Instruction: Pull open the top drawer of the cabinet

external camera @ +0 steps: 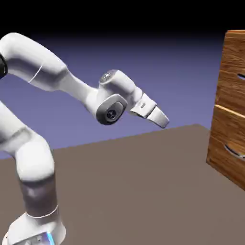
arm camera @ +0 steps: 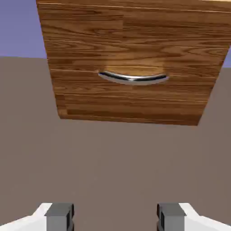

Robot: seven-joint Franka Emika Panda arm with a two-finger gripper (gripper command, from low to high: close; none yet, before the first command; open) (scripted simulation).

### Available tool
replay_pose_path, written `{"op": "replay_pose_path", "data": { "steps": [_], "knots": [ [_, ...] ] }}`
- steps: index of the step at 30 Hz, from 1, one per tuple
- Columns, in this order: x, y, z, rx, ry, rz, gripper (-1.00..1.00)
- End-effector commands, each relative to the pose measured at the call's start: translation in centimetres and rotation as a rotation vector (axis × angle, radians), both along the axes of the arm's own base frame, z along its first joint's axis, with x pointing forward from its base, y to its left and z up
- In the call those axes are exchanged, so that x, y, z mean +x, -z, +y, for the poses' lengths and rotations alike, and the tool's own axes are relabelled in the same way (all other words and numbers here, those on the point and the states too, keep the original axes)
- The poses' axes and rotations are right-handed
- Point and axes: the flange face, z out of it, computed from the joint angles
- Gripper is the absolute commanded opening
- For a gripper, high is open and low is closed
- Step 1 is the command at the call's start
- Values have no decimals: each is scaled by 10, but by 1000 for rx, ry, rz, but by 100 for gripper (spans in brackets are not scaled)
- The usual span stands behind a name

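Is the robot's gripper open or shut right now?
Open. In the hand view the gripper shows its two grey fingertips spread wide apart with only bare table between them, holding nothing, short of the cabinet.

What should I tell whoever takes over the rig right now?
Tool: open, empty, in the air well short of the cabinet, angled down toward it.
The hand view shows a lower drawer front and its handle, not the top drawer, whose handle is cut off at the exterior view's edge.
Done: nothing; all drawers look closed.
Left: raise and advance to the top handle, grip it, pull the drawer out.
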Motion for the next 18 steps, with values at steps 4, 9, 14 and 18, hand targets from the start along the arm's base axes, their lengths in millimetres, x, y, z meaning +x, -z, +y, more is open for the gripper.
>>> {"op": "replay_pose_path", "data": {
  "steps": [4,9,14,18],
  "knots": [
    [28,15,-33,51,14,61,0],
    [58,42,-76,95,34,126,0],
    [81,73,-117,114,54,172,0],
    [95,96,-150,107,69,193,0]
  ]
}}
